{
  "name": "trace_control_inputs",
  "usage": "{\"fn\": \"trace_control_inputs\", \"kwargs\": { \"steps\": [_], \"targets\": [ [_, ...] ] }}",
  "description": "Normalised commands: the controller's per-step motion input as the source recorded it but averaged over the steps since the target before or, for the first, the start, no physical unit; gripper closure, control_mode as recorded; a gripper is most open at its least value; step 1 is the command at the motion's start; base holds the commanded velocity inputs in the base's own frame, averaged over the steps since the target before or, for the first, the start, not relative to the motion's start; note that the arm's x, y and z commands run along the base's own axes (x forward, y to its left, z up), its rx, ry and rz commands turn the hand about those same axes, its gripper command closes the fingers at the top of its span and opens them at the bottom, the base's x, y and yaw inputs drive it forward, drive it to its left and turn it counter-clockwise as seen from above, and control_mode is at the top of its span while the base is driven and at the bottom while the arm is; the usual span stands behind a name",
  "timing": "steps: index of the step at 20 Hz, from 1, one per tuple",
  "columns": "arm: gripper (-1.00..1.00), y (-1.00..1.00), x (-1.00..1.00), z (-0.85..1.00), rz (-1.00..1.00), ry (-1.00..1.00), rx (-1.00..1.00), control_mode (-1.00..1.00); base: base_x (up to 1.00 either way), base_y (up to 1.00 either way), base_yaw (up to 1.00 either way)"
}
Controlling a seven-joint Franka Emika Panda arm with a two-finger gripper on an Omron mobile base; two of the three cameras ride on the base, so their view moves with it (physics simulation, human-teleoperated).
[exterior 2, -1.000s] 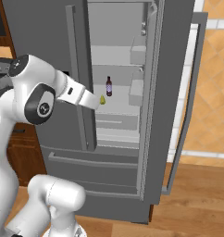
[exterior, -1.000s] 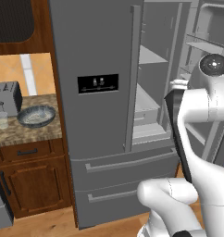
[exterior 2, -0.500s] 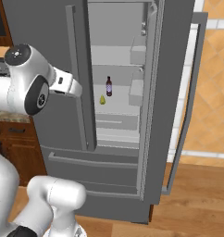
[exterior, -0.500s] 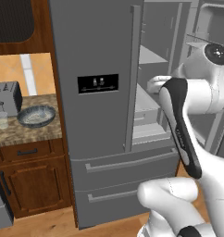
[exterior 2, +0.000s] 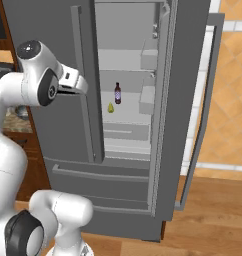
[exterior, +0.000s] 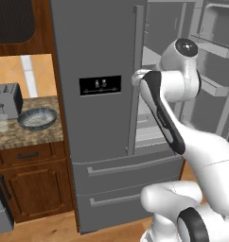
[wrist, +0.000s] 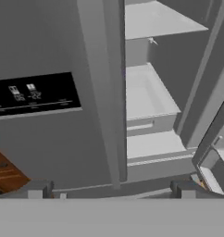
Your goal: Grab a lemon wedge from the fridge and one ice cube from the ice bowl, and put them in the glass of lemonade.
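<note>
The fridge (exterior 2: 48, 30) has its left door shut and its right door (exterior 2: 193, 100) swung wide open. Inside, a tiny yellow-green lemon wedge (exterior 2: 111, 108) lies on a middle shelf, next to a small dark bottle (exterior 2: 117, 93). My gripper (wrist: 111, 192) is open with nothing between its fingertips (wrist: 40, 190). It hangs in front of the left door's long handle (wrist: 104, 92), left of the wedge and well apart from it. On the counter at the left stand the ice bowl (exterior: 37, 118) and the glass of lemonade (exterior: 1, 122).
A silver toaster (exterior: 5, 99) stands behind the glass. The black dispenser panel (exterior: 100, 85) sits on the shut door, with two drawers (exterior: 126, 168) below. Door bins (exterior 2: 148, 97) line the open door's inside. Wooden cabinets (exterior: 26, 189) run under the counter.
My hand has drawn back up and to the left, out of the fridge opening to the front of the shut left door. The gripper stays open. The lemon wedge has not moved.
</note>
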Motion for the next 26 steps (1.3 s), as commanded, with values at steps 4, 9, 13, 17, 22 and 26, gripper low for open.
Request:
{"fn": "trace_control_inputs", "kwargs": {
  "steps": [4, 9, 13, 17, 22, 26],
  "targets": [
    [-1.0, 0.06, 0.96, -0.54, 0.0, 0.0, 0.0, -1.0, 0.0, 0.0, 0.0],
    [-1.0, 0.18, 0.85, -0.18, 0.0, 0.0, 0.0, -1.0, 0.0, 0.0, 0.0],
    [-1.0, 0.08, 0.5, 0.36, 0.07, -0.06, -0.01, -1.0, 0.0, 0.0, 0.0],
    [-1.0, -0.04, 0.0, 0.57, 0.1, -0.05, 0.0, -1.0, 0.0, 0.0, 0.0],
    [-1.0, -0.04, 0.02, 0.34, 0.05, -0.15, 0.0, -1.0, 0.0, 0.0, 0.0],
    [-1.0, 0.0, 0.09, 0.01, 0.0, -0.03, -0.07, -1.0, 0.0, 0.0, 0.0]
  ]
}}
